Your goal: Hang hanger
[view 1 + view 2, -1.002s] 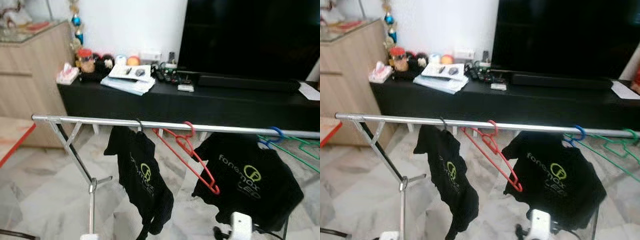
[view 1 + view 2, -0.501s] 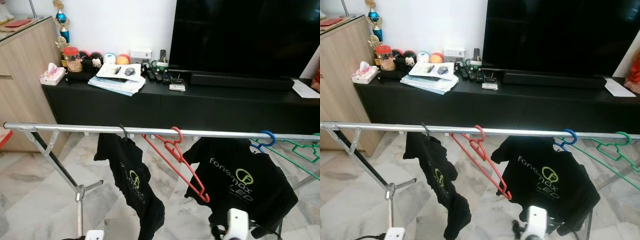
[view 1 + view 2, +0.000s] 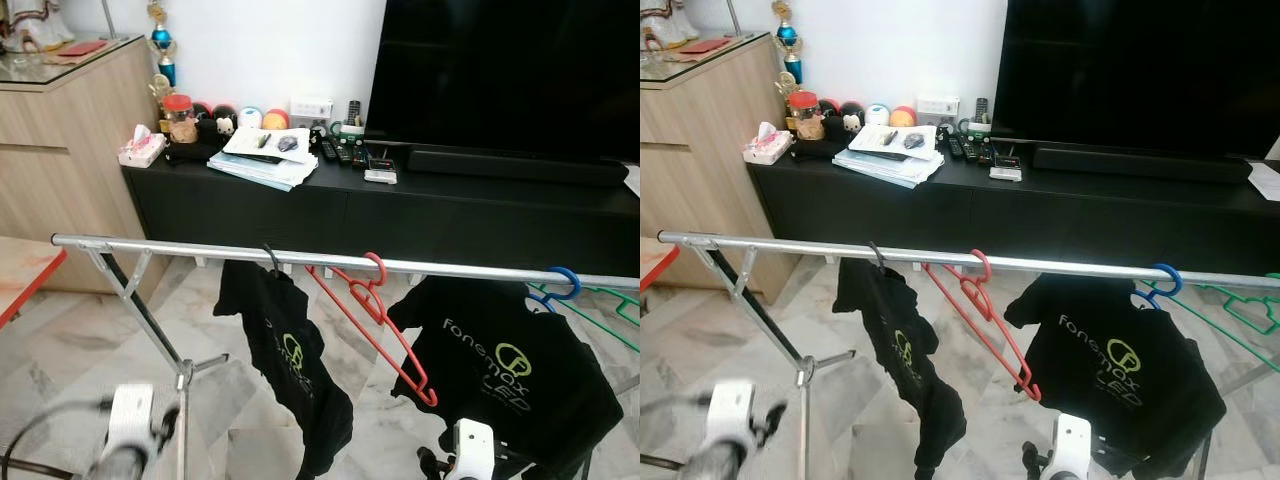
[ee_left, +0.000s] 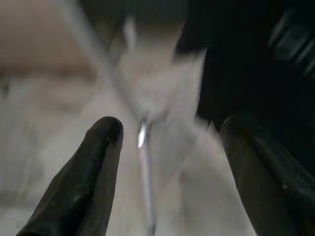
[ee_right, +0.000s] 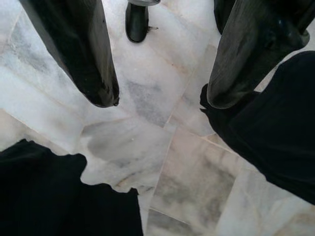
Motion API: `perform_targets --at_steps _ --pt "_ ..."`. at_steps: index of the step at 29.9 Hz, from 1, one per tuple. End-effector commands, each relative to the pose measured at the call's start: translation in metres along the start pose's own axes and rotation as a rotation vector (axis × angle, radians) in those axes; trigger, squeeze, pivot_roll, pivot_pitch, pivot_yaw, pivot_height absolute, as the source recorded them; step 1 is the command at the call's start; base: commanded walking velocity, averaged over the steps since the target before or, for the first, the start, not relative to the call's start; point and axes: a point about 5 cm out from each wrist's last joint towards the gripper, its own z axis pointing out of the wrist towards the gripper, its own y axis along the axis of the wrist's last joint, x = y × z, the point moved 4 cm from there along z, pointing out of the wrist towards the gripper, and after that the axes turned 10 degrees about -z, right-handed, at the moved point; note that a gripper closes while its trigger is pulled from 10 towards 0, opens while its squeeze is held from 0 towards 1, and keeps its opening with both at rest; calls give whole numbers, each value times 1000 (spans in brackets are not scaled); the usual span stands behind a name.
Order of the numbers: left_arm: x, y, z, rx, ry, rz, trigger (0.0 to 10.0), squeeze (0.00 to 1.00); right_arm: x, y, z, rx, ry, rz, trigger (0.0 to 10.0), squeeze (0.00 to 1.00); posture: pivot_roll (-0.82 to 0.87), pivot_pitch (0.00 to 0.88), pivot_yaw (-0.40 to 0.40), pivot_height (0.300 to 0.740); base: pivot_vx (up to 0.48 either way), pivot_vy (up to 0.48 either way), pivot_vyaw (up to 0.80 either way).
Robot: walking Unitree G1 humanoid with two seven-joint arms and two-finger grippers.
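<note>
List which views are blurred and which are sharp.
Left wrist view: heavily motion-blurred, the left gripper open over a smeared rack. Left eye view: sharp on the red hanger, left arm blurred at bottom. Right wrist view: crisp, the right gripper open above marble floor.

white wrist housings with black cables, each claw (image 5: 162, 98) bearing two long, glossy black tapered fingers (image 4: 93, 172).
</note>
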Motion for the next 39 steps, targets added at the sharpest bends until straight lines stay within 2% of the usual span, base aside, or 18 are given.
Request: perform_targets --at_steps 1,4,10,15,24,25,28,29,30,31,32,37,39 --pt "-11 1 -2 -20 -42 4 10000 0 -3 -1 0 8 -8 -4 10000 0 177 34 -54 740 0 0 0" --pt "-14 3 -2 -36 -49 23 10000 0 -3 -1 0 7 -8 -4 10000 0 172 31 -54 740 0 0 0" --pt "-28 12 -4 -77 -76 25 10000 0 -3 -1 0 6 -10 0 10000 0 169 30 -53 740 0 -428 0" --pt "-29 20 -3 -92 -81 22 10000 0 -3 -1 0 6 -9 -1 10000 0 170 29 -52 740 0 -442 0" --pt "-31 36 -2 -140 -99 2 10000 0 -3 -2 -1 7 -9 0 10000 0 168 23 -51 740 0 0 0" --pt "-33 44 -1 -165 -111 -12 10000 0 -3 -2 -1 7 -9 -1 10000 0 168 24 -52 740 0 0 0" --pt "-48 53 -1 -178 -216 -17 10000 0 -3 -2 -1 7 -9 -2 10000 0 169 25 -53 740 0 0 0" --pt "-57 54 -2 -176 -278 6 10000 0 -3 -2 -1 7 -8 -3 10000 0 169 25 -53 740 0 0 0" --pt "-57 54 -2 -176 -278 6 10000 0 -3 -2 -1 7 -8 -3 10000 0 169 25 -53 740 0 0 0" --pt "-68 52 -3 -151 -350 40 10000 0 -4 -1 -1 7 -8 -4 10000 0 171 30 -55 740 0 0 0" --pt "-72 51 -3 -140 -375 57 10000 0 -4 -1 -1 7 -8 -4 10000 0 171 31 -55 740 0 0 0" --pt "-86 59 3 -97 -441 49 10000 0 -3 -1 0 6 -7 -4 10000 0 170 38 -56 740 0 0 0" --pt "-90 60 5 -86 -459 77 10000 0 -3 -1 0 7 -8 -4 10000 0 169 40 -57 740 0 0 0"
